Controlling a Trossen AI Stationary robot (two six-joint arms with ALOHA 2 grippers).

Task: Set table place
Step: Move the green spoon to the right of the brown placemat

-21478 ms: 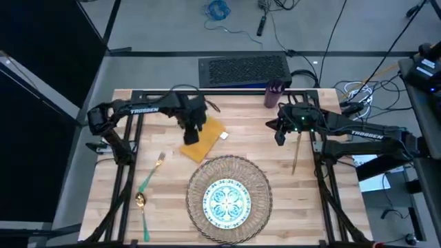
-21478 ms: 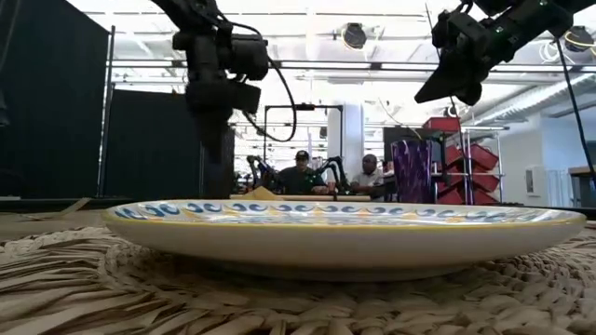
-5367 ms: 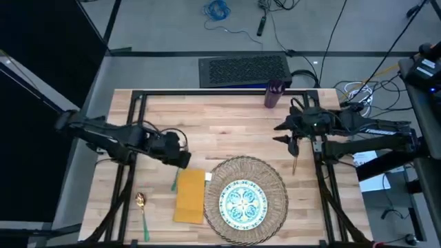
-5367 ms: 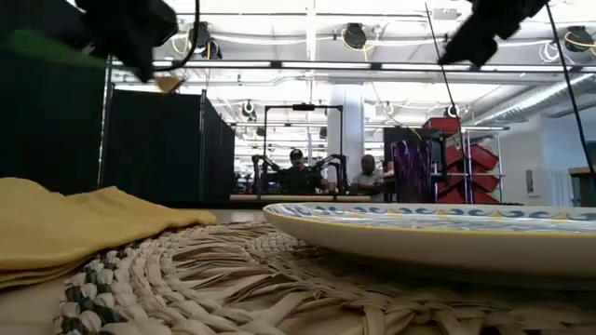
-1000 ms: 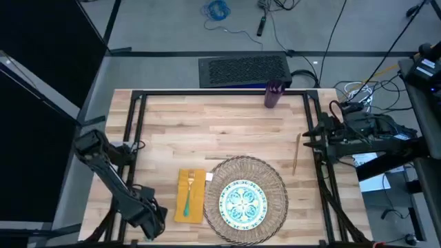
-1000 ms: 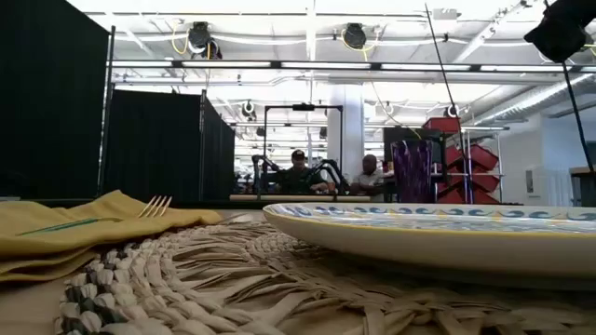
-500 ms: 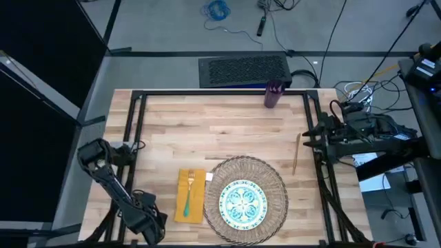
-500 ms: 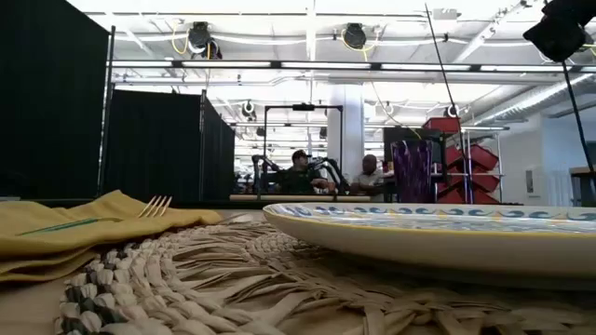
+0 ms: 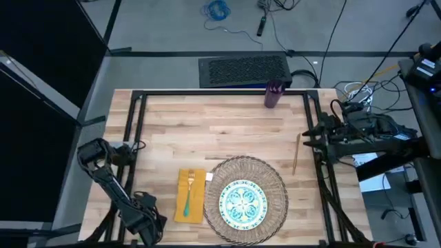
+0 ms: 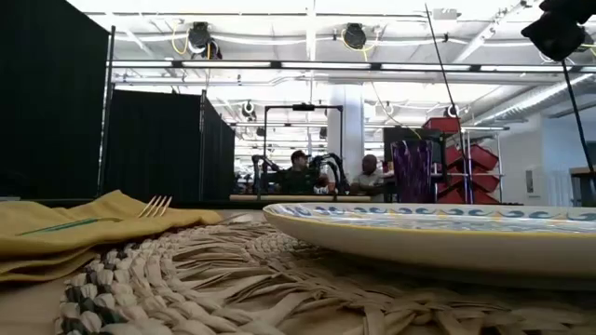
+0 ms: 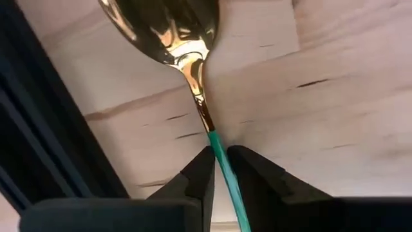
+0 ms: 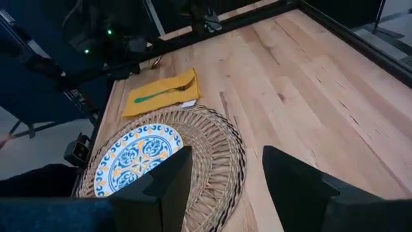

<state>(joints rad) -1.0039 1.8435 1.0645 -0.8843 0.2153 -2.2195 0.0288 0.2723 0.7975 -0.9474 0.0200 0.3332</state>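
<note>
- At the table's (image 9: 227,117) near-left corner, outward from the placemat (image 9: 240,200), the left gripper (image 11: 219,169) sits low over the wood beside the black frame rail (image 9: 131,124); its two dark fingers are pinched on the thin green handle of the spoon (image 11: 183,45), whose polished gold bowl lies against the planks.
- The placemat, a round disc of coarse woven wicker with a fringed rim, lies near the table's front edge; the round blue-green patterned plate (image 9: 239,202) rests at its centre.
- Touching the placemat's left rim lies the mustard-yellow cloth napkin (image 9: 189,195), a soft rectangle, with the green-handled gold fork (image 9: 188,192) lengthwise on top.
- Right of the placemat, just apart from it, the slim gold-tan knife (image 9: 295,153) lies flat near the right-hand rail.
- Behind the placemat the pale butcher-block planks run bare to the far edge, where the small purple cup (image 9: 273,94) stands upright.
- The right gripper (image 12: 222,174) waits beyond the right rail, well apart from the placemat, fingers spread wide and holding nothing.
- Past the table, seated people show in the room.
</note>
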